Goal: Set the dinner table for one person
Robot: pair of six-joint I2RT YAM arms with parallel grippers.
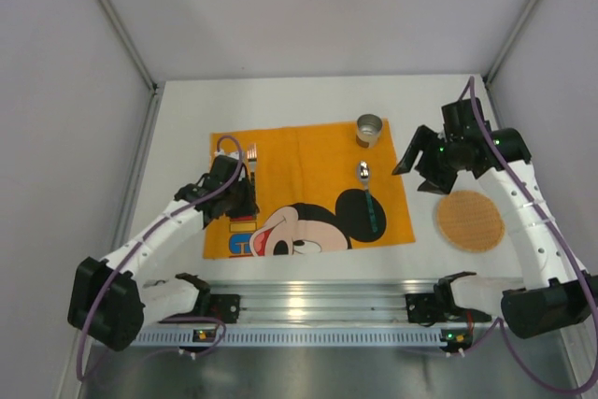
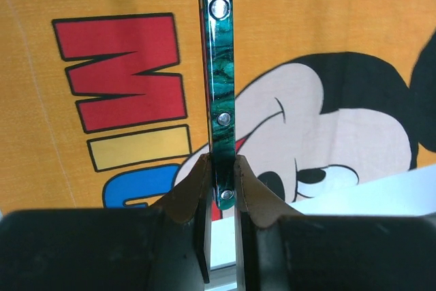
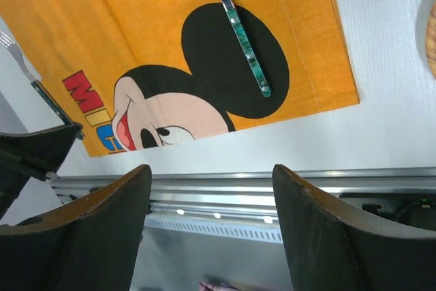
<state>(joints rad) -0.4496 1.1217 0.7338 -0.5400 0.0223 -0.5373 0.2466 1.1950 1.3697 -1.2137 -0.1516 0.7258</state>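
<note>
Presently, the dinner table [image 1: 280,105] is seen as a broad white top filling the middle of the overhead view, with an orange Mickey Mouse cloth [image 1: 299,151] spread flat at its centre. A fork [image 2: 219,80] with a green marbled handle is clamped at its very end by the left gripper [image 2: 221,175], whose jaws are drawn narrow against both sides of the handle. From above, the fork is shown over the cloth's left portion, its tines pointed towards the far edge. Whether it touches the cloth cannot be told.

A spoon [image 1: 365,192] with a matching green handle is laid on the right part of the cloth, its bowl towards the far side and its handle lying over Mickey's black ear. A metal cup [image 1: 370,129] is stood upright at the cloth's far right corner.

The right gripper [image 3: 211,172] is held above the table off the cloth's right edge, its jaws spread wide with nothing between them. A round woven mat [image 1: 470,220] is placed on the bare tabletop to the right of the cloth, apart from it.
</note>
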